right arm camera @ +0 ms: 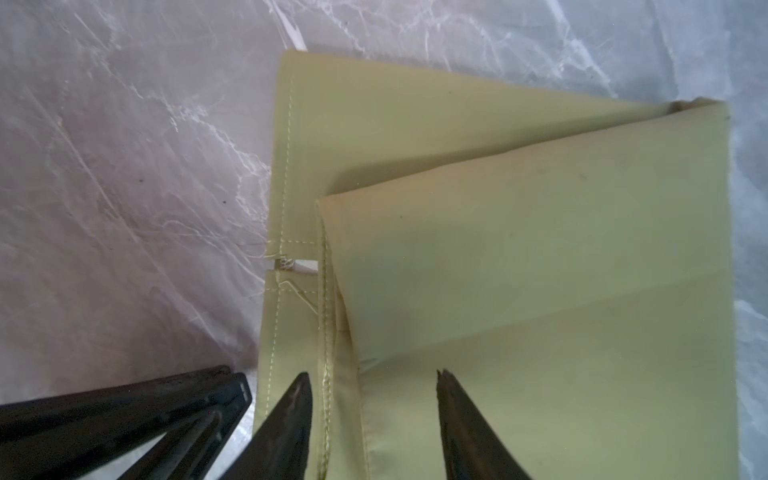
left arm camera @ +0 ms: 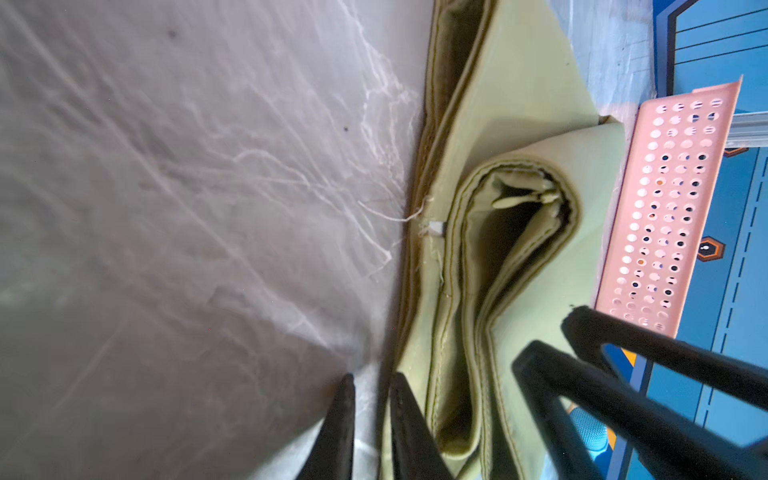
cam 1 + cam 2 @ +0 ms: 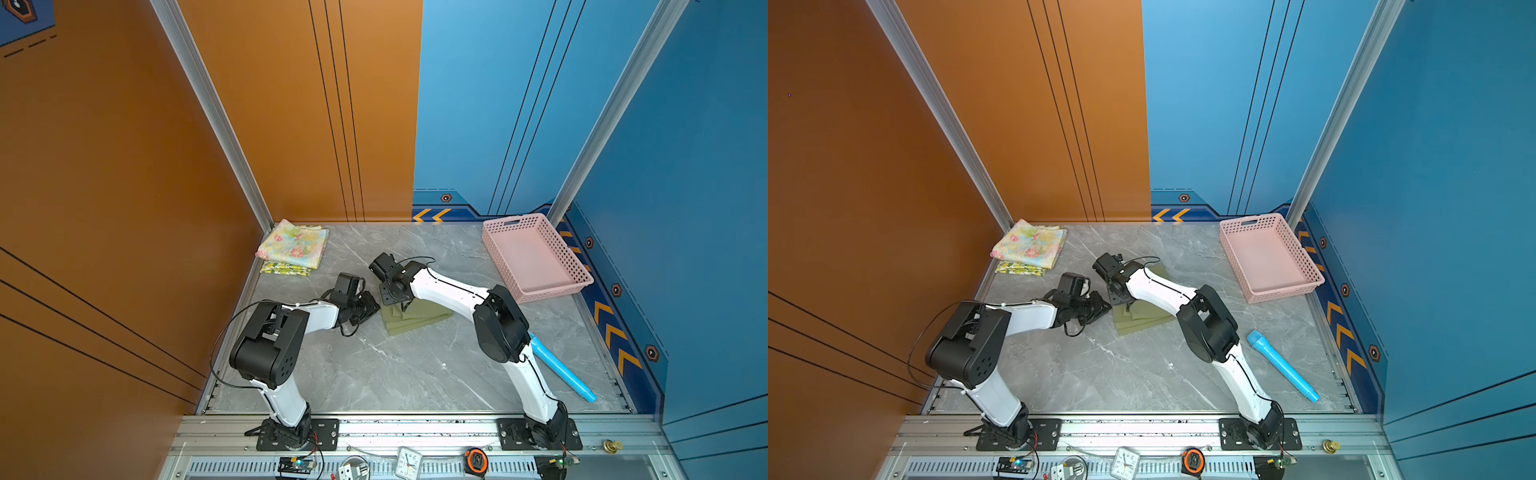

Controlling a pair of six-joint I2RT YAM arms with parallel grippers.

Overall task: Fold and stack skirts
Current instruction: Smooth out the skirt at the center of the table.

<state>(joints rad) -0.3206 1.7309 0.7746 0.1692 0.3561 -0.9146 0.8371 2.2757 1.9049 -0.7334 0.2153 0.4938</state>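
Two folded skirts, the floral skirt (image 3: pixel 293 243) atop the lemon-print skirt (image 3: pixel 284 269), sit stacked in the far left corner of the counter (image 3: pixel 395 374), seemingly awaiting the third. Mid-counter, the smooth olive skirt (image 3: pixel 415 320) lies in loose stitched layers, the right gripper (image 1: pixel 372 376) spread over its top flap, the left gripper (image 2: pixel 372 399) nearly pinched at its hem, catch unclear.

Three skirts (image 3: pixel 293 243) (image 3: pixel 286 269) (image 3: pixel 415 319); one basket (image 3: pixel 548 291); one microphone (image 3: pixel 561 368)

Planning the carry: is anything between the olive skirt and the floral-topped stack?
Nothing lies on the table between the olive skirt and the floral skirt; only the left gripper sits at that side.
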